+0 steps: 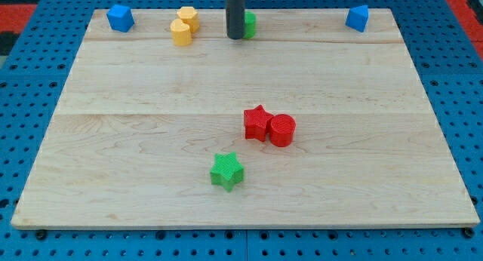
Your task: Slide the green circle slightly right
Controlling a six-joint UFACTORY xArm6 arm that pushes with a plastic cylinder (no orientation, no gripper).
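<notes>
Camera view shows my tip (235, 37) near the view's top, touching the green circle's (248, 24) left side, partly hiding it; fingers do not apply, the rod being bare; two yellow blocks (183, 26) sit left.

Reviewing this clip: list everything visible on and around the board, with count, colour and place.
Blue blocks: 2, blue, one at the top left corner, one at the top right corner.
Yellow blocks: 2, yellow, touching, top edge left of centre.
Green circle: 1, green, top edge, partly hidden behind the rod.
Red star: 1, red, board centre.
Red cylinder: 1, red, touching the red star's right side.
Green star: 1, green, lower centre.
Wooden board: 1, light wood.
Pegboard surround: blue.
My tip: 1, dark rod, against the green circle's left side.
</notes>
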